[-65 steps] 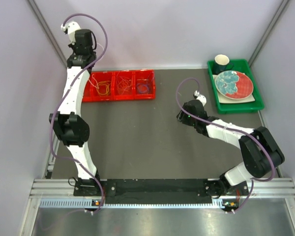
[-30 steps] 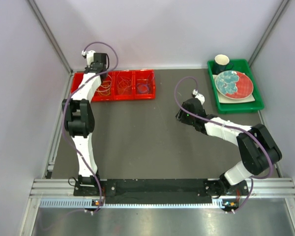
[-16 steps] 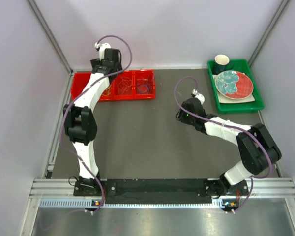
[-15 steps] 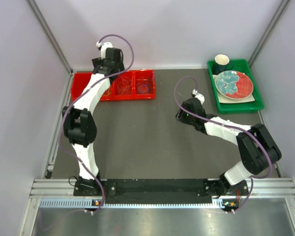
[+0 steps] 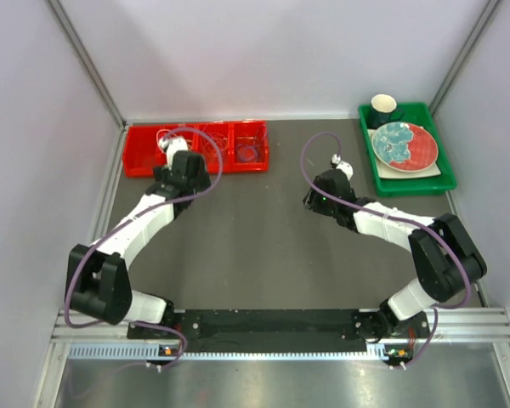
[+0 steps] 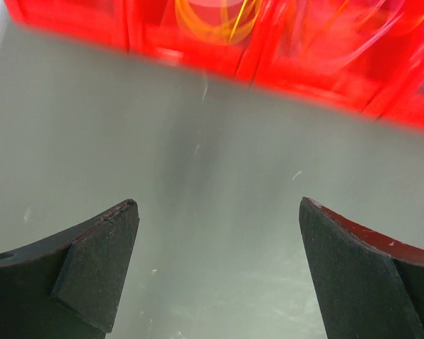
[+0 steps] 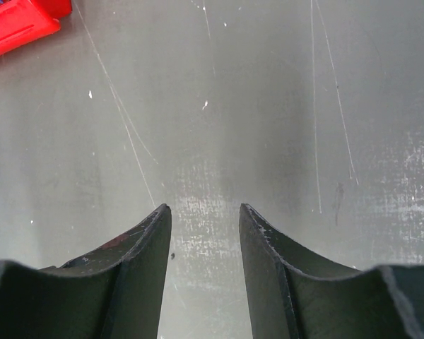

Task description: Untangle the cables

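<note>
So, we see the left gripper point(image 6: 215, 212) has swung back off the red tray point(image 5: 136, 168) and dropped low over the table point(image 5: 255, 255) just in front of it, fingers point(image 6: 92, 268) now spread wide, empty. The cables point(image 6: 210, 15) sit in the tray's compartments. The right gripper point(image 7: 205, 212) hasn't budged, jaws partly apart, holding nothing.

White-black arms point(image 5: 141, 223); lilac cables point(image 5: 305, 157); black fingers point(image 6: 92, 272)

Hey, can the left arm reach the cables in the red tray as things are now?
Probably yes. The left end effector hovers open just short of the red tray, facing the cables, with only bare table between.
</note>
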Controlling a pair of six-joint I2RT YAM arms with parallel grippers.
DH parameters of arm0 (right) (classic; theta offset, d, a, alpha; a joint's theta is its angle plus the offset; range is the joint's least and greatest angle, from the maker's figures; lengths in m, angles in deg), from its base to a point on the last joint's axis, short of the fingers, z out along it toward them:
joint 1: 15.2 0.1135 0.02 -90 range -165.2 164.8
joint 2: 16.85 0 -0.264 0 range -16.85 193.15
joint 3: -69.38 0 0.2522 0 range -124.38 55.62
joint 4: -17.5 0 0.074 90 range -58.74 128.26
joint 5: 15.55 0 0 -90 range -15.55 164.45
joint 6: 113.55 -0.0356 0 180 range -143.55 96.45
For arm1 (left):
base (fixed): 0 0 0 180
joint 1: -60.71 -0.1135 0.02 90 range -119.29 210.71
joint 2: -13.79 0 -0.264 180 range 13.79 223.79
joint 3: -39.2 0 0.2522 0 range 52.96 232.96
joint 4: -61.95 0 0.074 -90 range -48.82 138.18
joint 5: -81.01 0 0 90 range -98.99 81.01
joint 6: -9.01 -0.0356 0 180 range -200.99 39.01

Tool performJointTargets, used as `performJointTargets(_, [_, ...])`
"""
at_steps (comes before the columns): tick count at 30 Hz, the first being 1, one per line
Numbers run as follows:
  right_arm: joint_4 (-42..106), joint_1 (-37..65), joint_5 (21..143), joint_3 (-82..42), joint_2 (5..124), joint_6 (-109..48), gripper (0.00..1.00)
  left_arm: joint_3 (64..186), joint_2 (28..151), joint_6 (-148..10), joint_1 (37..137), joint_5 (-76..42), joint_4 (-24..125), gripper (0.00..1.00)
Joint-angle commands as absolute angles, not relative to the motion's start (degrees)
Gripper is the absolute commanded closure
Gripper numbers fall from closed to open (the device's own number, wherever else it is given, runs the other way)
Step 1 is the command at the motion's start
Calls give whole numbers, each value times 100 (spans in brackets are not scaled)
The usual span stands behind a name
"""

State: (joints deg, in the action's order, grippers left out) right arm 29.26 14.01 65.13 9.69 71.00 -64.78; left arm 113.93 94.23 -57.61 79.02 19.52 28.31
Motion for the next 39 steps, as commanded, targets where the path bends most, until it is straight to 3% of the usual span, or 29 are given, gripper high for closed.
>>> performJointTargets(1, [2660,1424,6575,895,6990,-6381,56,10273,8797,-5690,7838,2071,4096,1])
performJointTargets(8, [2133,1547,6785,1185,6805,-6161,51,8078,7954,-6919,7539,1861,6713,1])
performJointTargets(13, [1825,1627,6882,1308,6726,-6012,46,7336,7917,-7290,7276,1519,8392,1])
performJointTargets(17, [1334,1671,7058,1527,6638,-5853,43,6968,8400,-7729,7232,1421,9518,1])
performJointTargets(26, [236,1750,7173,2081,6366,-5599,25,6694,10209,-8406,6977,719,11996,1])
performJointTargets(33, [-328,1864,7269,2336,6278,-5370,13,6685,10405,-8187,6687,174,11914,2])
performJointTargets(35, [-311,1873,7287,2337,6278,-5378,12,6755,10466,-8204,6669,216,11929,7])
performJointTargets(36, [-259,1881,7278,2328,6286,-5396,11,6808,10493,-8152,6669,417,11816,1])
performJointTargets(39, [-83,1873,7252,2240,6304,-5431,10,6896,10458,-8125,6643,507,11639,1])
